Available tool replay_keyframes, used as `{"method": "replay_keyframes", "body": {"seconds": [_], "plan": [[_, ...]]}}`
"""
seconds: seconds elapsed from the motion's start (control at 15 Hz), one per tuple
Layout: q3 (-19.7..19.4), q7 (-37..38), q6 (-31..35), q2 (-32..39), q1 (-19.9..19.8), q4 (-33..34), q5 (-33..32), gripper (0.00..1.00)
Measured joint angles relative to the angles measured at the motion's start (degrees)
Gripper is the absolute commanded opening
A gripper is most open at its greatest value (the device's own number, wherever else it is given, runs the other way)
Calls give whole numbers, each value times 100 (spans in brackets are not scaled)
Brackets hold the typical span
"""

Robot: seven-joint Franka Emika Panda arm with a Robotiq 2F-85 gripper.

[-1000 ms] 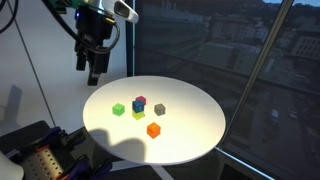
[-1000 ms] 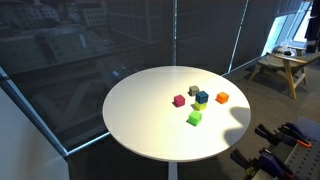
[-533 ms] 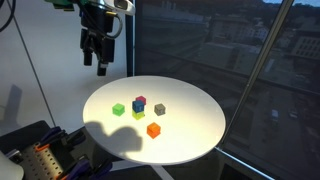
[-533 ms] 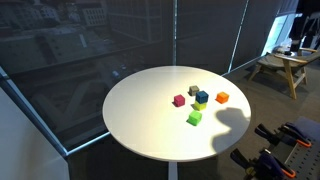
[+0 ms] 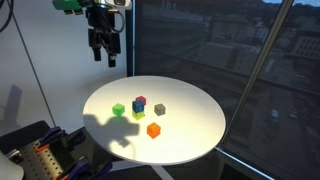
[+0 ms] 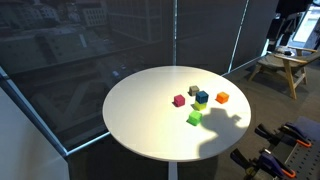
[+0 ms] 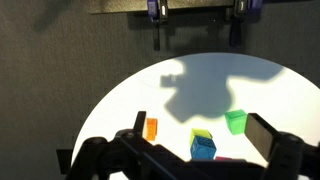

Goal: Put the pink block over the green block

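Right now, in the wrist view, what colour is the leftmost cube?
Orange; the orange cube shows clearest in the first exterior view.

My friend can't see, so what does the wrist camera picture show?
A round white table seen from above holds an orange cube, a yellow-green cube, a blue cube and the green block, with the arm's shadow across it. The open claw frames the bottom edge.
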Motion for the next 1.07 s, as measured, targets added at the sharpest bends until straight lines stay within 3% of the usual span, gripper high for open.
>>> {"method": "replay_keyframes", "body": {"seconds": [0.53,1.07], "plan": [[175,256,949,749,265,140,298,100],[277,256,1494,1898,491,791,743,100]]}}
